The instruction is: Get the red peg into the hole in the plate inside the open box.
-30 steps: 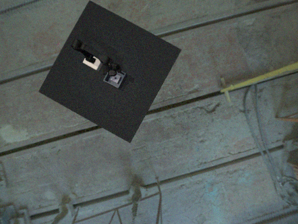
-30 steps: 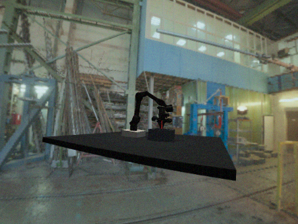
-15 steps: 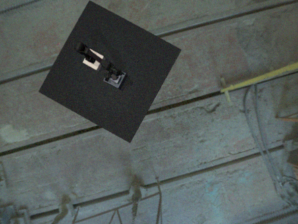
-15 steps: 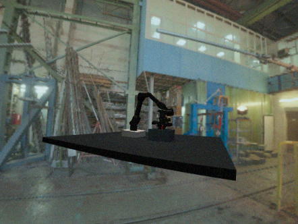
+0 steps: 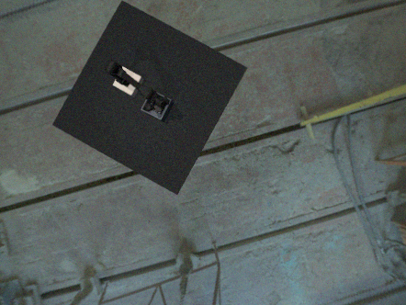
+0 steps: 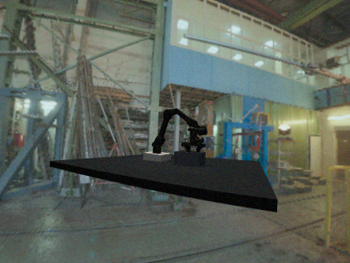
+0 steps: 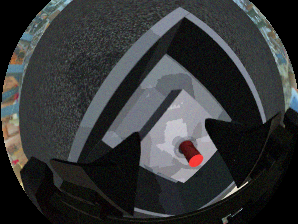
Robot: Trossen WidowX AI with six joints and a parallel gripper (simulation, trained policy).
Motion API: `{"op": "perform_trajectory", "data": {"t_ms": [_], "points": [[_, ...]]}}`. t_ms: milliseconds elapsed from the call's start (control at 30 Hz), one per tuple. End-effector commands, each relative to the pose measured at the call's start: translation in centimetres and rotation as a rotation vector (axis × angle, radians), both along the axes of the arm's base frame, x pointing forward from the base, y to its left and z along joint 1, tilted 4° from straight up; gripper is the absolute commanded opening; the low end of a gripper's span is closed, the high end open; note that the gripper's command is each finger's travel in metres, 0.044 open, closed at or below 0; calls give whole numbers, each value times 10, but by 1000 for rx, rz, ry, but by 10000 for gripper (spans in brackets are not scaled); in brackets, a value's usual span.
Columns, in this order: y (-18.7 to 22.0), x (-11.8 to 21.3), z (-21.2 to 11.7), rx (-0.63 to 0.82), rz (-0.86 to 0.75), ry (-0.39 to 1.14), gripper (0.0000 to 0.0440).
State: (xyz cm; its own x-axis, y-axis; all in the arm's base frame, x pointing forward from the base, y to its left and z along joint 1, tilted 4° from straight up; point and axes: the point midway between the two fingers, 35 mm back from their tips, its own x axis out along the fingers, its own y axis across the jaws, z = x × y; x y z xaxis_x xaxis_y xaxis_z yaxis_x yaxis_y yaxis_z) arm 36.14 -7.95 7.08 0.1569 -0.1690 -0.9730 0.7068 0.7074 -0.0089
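The claw (image 5: 158, 105) (image 6: 194, 150) (image 7: 174, 129) stood apart, holding nothing — the red peg (image 7: 192, 154), perhaps not fully seated, risked being knocked by a drifting finger.

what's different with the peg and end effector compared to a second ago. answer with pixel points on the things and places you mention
The end effector (image 5: 157, 104) (image 6: 193, 150) (image 7: 174, 129) has come down to the box (image 5: 152, 116) (image 6: 190, 159) (image 7: 108, 86). The red peg (image 7: 192, 153), earlier between its fingers above the rim, is now inside, released. The box hasn't visibly moved.
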Motion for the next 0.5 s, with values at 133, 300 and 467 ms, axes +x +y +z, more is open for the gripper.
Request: {"op": "perform_trajectory", "data": {"t_ms": [133, 300, 467], "points": [[0, 24, 13, 56, 28, -16, 440], [6, 41, 27, 94, 53, -44, 440], [12, 58, 42, 122, 79, -83, 440]]}}
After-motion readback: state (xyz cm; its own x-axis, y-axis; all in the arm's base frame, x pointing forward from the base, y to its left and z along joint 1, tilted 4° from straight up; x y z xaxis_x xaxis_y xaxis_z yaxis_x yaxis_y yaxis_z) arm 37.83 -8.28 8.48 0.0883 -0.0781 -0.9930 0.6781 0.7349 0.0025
